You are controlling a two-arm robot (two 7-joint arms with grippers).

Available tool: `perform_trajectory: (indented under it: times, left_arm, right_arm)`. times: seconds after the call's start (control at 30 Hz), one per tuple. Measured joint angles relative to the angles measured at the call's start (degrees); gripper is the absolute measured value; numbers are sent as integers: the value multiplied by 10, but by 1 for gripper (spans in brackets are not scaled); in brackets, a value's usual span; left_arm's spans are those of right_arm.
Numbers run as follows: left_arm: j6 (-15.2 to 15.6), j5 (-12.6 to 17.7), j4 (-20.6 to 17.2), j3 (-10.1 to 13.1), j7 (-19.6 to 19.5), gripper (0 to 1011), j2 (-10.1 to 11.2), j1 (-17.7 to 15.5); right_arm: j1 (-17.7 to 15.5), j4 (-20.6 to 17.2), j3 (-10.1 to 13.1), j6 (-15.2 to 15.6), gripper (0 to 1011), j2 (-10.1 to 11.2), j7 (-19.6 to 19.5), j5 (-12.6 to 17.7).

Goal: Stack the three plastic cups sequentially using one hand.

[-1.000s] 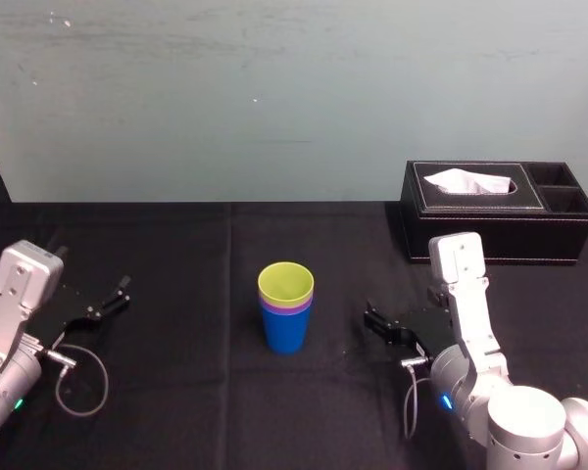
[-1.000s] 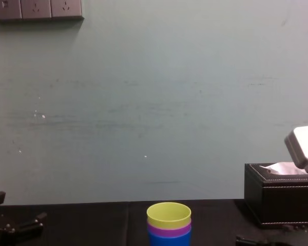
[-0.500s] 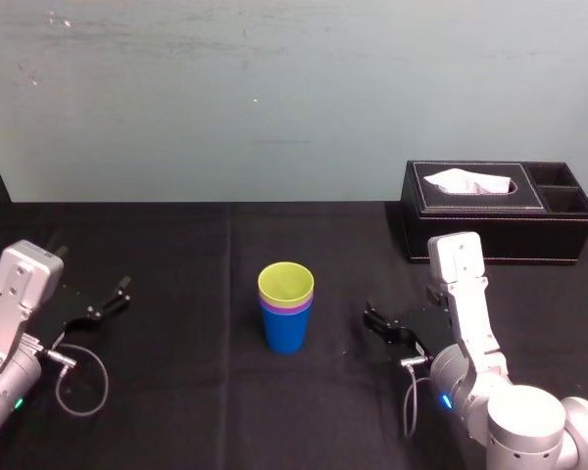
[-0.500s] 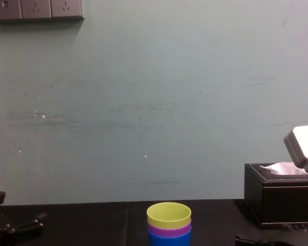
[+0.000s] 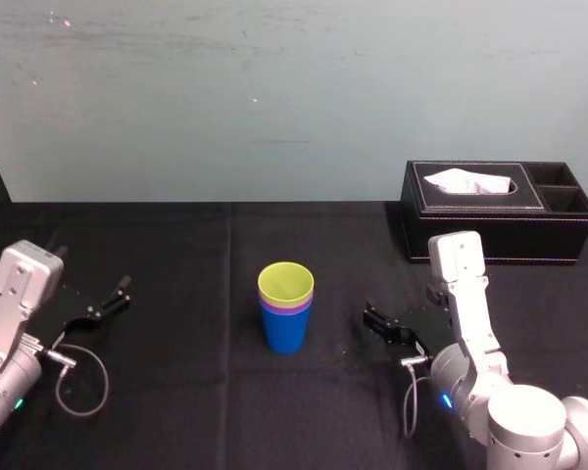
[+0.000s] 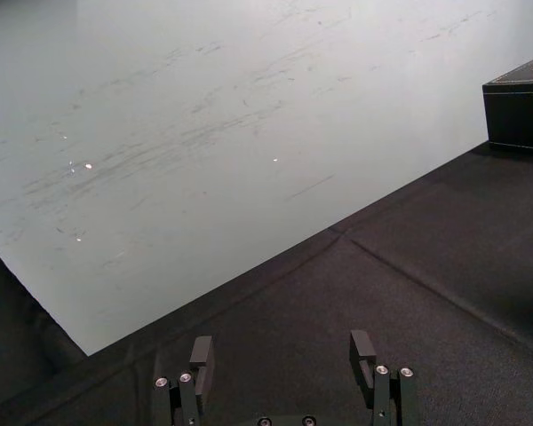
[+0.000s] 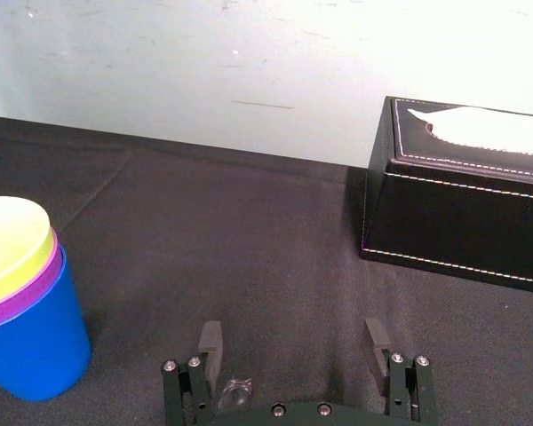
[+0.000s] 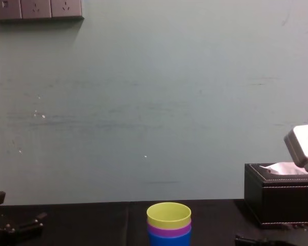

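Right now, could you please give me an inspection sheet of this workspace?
Surface: black cloth table, with a seam running towards the wall.
Job's things: yellow-green cup nested in purple cup, nested in blue cup, upright at the centre.
Clutter: black tissue box at the far right.
Grippers: left gripper open and empty on the left; right gripper open and empty, right of the stack, apart from it.
Cables: grey cable looped beside the left arm.
Surroundings: pale green wall; wall sockets.
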Motion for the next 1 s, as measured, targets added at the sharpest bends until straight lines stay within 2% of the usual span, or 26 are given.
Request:
perform_trajectory:
  times: [1.0]
  left_arm:
    - [0, 0, 0, 0, 0, 1000, 0, 0]
  right_arm:
    - [0, 0, 0, 0, 1003, 0, 0, 1]
